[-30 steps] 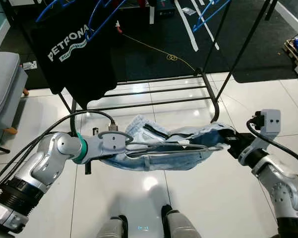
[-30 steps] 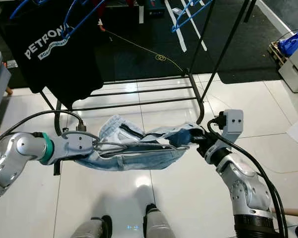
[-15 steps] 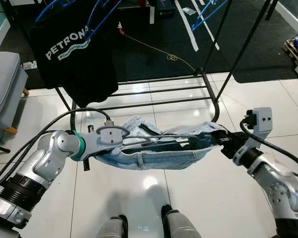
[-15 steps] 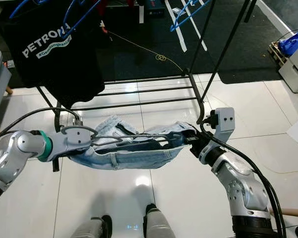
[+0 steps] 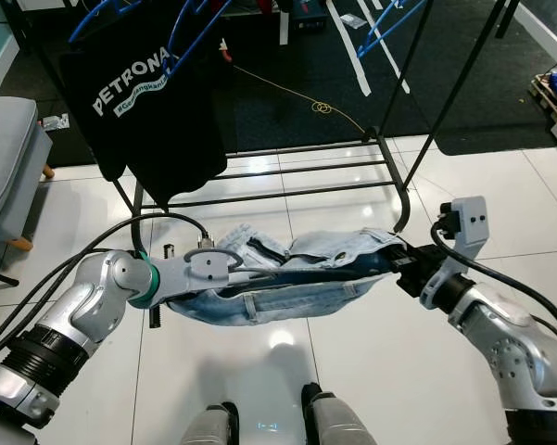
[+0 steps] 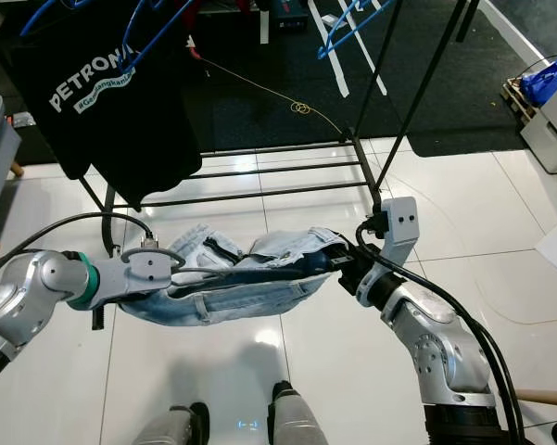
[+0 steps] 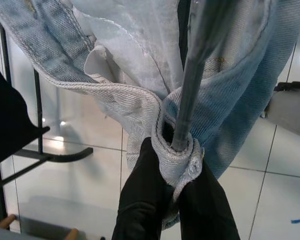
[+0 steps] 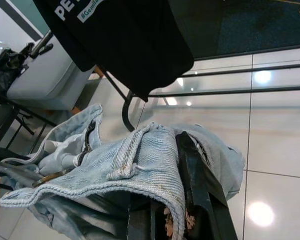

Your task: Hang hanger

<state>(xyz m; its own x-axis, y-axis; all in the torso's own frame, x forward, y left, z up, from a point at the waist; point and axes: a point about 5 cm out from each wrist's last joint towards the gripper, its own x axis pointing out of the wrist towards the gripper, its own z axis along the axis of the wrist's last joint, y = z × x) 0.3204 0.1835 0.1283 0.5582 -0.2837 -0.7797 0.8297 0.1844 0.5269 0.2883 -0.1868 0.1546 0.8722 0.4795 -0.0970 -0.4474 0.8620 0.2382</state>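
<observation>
Left gripper: clamped on jeans waistband and grey hanger, 9 o'clock end.
Right gripper: pinching jeans, 3 o'clock end.
Rack: 12 o'clock.

Both arms are silver metal with rounded joint housings and ribbed black collars near the elbows. The left arm wears a teal ring behind its wrist, and thick black cables loop along it. The right arm carries a boxy grey camera block above the pincer, with black cable attached.
</observation>
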